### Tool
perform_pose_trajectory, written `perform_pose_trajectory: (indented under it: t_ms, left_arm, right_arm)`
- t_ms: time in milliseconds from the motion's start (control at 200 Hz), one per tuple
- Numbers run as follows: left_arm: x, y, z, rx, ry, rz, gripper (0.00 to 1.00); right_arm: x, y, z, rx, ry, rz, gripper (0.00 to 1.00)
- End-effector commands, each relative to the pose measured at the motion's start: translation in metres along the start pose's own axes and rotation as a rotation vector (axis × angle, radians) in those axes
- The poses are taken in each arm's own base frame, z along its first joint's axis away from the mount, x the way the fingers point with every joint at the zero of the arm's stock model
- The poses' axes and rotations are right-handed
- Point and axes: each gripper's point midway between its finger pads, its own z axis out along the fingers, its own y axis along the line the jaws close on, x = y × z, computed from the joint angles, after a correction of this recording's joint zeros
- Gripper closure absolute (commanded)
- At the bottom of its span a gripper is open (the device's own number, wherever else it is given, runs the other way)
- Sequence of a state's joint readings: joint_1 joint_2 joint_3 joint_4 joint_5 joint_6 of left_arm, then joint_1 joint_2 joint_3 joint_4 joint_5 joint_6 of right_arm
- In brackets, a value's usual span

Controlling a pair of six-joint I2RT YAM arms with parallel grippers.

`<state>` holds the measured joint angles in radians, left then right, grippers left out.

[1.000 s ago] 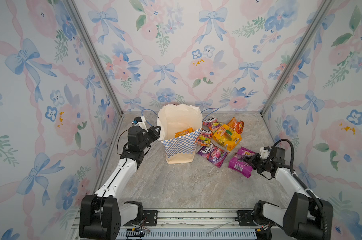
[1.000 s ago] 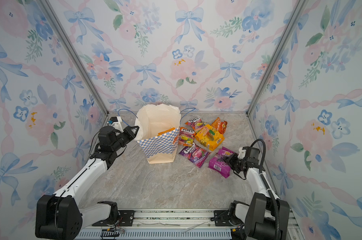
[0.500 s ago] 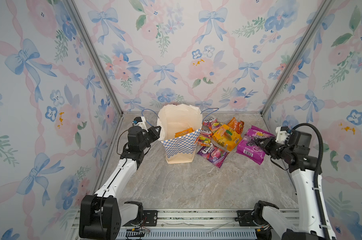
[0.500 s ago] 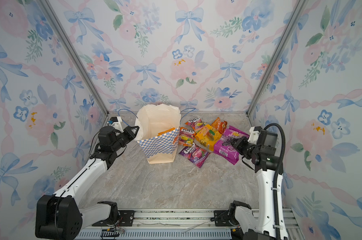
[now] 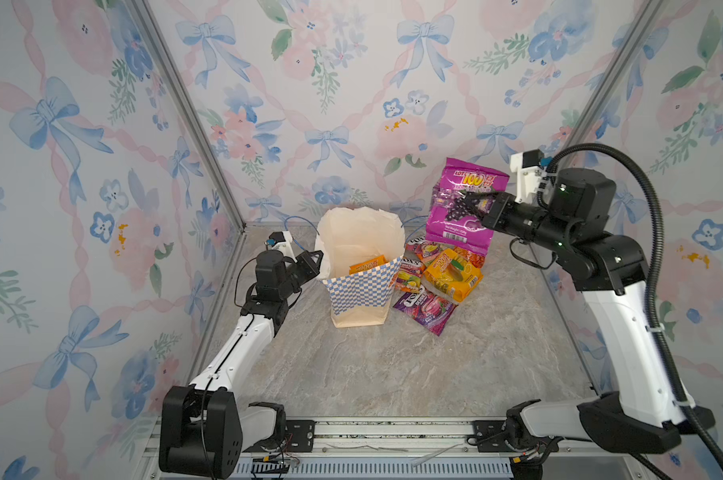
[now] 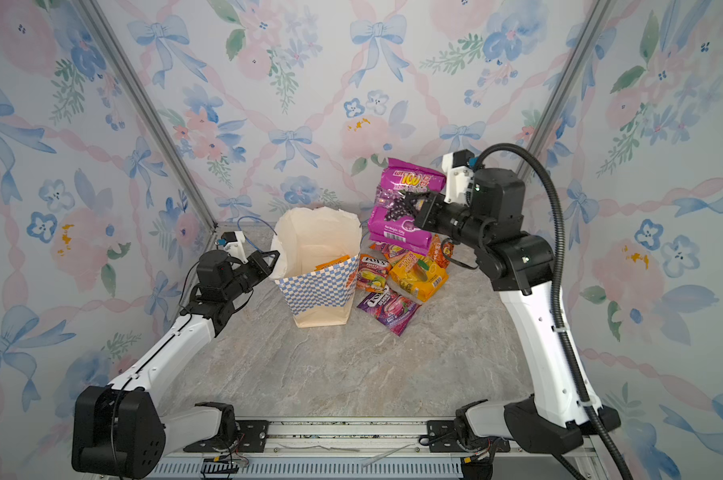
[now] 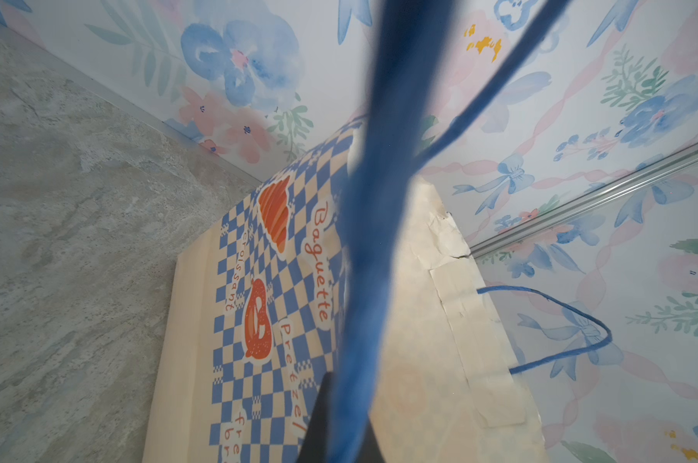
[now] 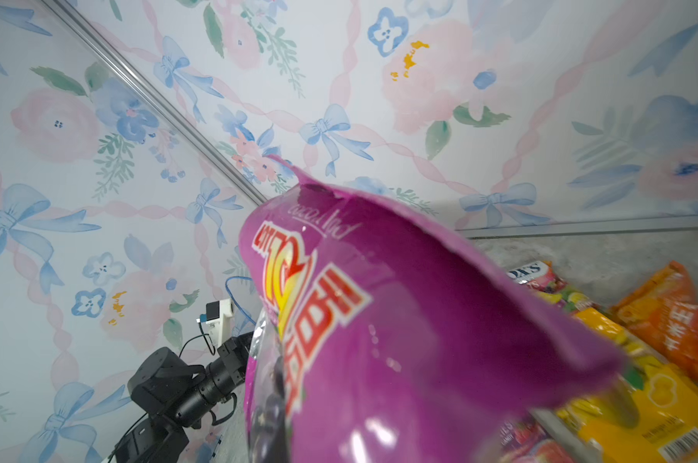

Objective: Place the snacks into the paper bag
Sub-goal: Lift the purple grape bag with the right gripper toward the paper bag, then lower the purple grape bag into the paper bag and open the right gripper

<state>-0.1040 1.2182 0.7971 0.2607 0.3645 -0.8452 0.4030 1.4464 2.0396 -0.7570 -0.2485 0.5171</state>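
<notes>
The grey stone-look table (image 5: pixel 393 374) is boxed in by flowered walls (image 5: pixel 351 104) on three sides. The paper bag (image 5: pixel 360 291) stands open near the back edge, with the snacks (image 5: pixel 451 276) heaped just beside it on the right. I have bare room along the front edge. My left gripper (image 5: pixel 312 262) is clamped on the bag's left rope handle; my right gripper (image 5: pixel 474 203) pinches a magenta pack (image 5: pixel 455 228) in the air above the heap.

Upright open paper bag (image 5: pixel 360 286); magenta pack (image 5: pixel 451 226) aloft
</notes>
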Motion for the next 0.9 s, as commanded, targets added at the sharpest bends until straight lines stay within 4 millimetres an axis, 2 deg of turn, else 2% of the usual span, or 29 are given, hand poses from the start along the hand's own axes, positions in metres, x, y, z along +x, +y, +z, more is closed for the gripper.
perform_pose_trajectory:
  t_ms: [0,45,65,180,395,690,895]
  left_arm:
    - [-0.010,-0.015,0.001,0.042,-0.021,0.010,1.00]
    - [-0.010,-0.016,0.001,0.042,-0.022,0.010,1.00]
    - [-0.010,-0.016,0.002,0.042,-0.022,0.009,1.00]
    - [-0.009,-0.017,0.002,0.044,-0.021,0.010,1.00]
    - [-0.008,-0.018,0.003,0.047,-0.018,0.012,1.00]
    - [-0.009,-0.022,0.003,0.061,-0.018,0.010,1.00]
    - [-0.009,-0.022,0.003,0.064,-0.018,0.009,1.00]
  right_arm:
    - [-0.025,0.028,0.023,-0.006,-0.074,-0.121,1.00]
    - [-0.027,0.035,0.036,-0.009,-0.074,-0.135,1.00]
    - [-0.022,0.032,0.053,-0.001,-0.055,-0.135,1.00]
    - [-0.017,0.039,0.094,-0.032,-0.033,-0.125,1.00]
    - [0.004,0.044,0.156,-0.137,0.020,-0.082,1.00]
    - [0.050,0.044,0.208,-0.194,0.130,-0.056,1.00]
    - [0.082,0.044,0.223,-0.195,0.207,-0.089,1.00]
